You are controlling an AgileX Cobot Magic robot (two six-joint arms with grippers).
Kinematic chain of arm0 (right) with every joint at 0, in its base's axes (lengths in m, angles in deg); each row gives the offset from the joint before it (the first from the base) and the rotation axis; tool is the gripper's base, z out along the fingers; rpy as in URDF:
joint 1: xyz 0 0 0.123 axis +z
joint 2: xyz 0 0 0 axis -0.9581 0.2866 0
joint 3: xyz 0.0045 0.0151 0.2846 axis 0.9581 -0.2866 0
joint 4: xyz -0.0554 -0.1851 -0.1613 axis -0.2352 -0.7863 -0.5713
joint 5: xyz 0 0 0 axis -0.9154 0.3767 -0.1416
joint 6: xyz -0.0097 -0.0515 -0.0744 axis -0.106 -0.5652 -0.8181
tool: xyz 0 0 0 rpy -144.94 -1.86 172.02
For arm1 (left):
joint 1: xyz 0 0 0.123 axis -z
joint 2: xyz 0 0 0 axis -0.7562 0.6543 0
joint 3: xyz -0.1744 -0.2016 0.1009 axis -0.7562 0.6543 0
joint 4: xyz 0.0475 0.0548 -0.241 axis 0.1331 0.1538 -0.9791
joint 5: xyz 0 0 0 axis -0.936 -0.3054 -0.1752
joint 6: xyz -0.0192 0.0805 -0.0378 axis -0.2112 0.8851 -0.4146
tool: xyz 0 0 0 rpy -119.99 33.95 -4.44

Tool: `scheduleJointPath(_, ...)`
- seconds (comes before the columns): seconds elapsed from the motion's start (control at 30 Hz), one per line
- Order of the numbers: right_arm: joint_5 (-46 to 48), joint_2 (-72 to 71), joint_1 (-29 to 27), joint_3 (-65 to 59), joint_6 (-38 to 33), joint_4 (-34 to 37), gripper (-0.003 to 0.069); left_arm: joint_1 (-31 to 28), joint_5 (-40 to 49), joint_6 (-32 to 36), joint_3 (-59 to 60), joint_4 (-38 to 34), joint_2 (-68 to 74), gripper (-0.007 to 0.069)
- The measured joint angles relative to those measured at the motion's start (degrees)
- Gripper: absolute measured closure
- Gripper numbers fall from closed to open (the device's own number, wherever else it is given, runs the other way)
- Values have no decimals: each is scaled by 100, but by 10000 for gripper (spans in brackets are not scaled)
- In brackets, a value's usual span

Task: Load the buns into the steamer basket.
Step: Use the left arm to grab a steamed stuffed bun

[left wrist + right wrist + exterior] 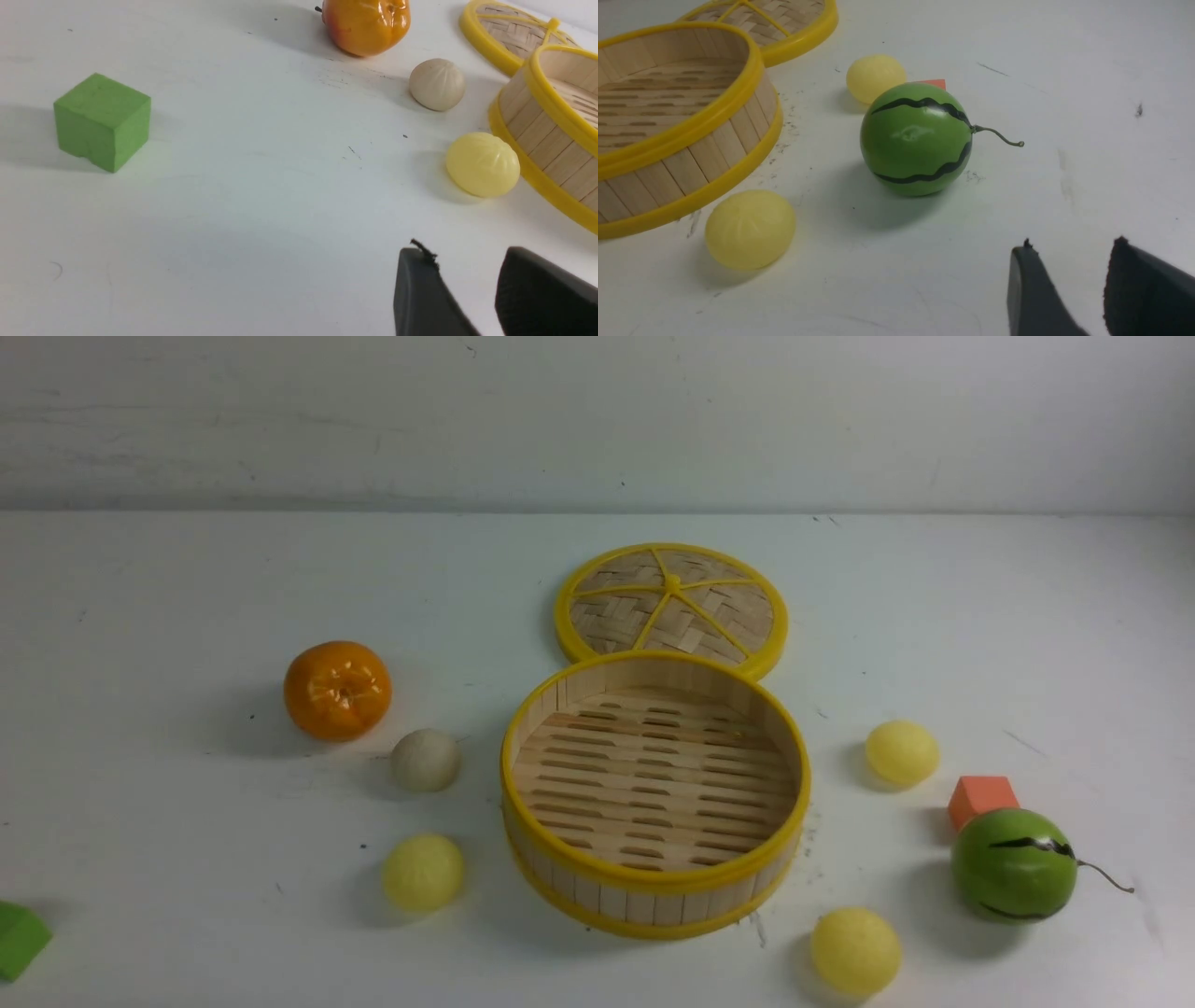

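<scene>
The left gripper (466,261) and right gripper (1071,254) are spread, gripping nothing. The white bun (425,760) and near-left bun (423,872) lie on the table (187,579) left of the basket (653,902). The far-right bun (901,752) and near-right bun (855,951) lie right of it.

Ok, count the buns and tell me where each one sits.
4, all outside the steamer basket: off-white bun at its left near the tangerine, front-left yellow bun, right yellow bun beside the orange block, front-right yellow bun by the melon. None seems hidden.
</scene>
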Motion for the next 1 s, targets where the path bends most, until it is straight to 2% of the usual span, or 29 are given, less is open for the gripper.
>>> scheduleJointPath(0.17, 0, -5, 0, 0, 0, 0, 419, 0, -757, -540, 5, -841, 0, 387)
scheduleJointPath(0.2, 0, -5, 0, 0, 0, 0, 419, 0, -1042, -873, 5, -1360, 0, 387)
scheduleJointPath(0.23, 0, -5, 0, 0, 0, 0, 419, 0, -1122, -912, 5, -1423, 0, 387)
scheduleJointPath(0.3, 0, -5, 0, 0, 0, 0, 419, 0, -1542, -1273, 5, -2098, 0, 387)
scheduleJointPath(0.43, 0, -5, 0, 0, 0, 0, 419, 0, -2241, -1455, 5, -2762, 0, 387)
scheduleJointPath(0.57, 0, -5, 0, 0, 0, 0, 419, 0, -2711, -1505, 5, -2941, 0, 387)
scheduleJointPath(0.87, 0, -5, 0, 0, 0, 0, 419, 46, -2448, -1521, -311, -2908, 0, 391)
scheduleJointPath(1.0, 0, -5, 0, 0, 0, 2, 419, 46, -1839, -1488, -690, -2890, 0, 467)
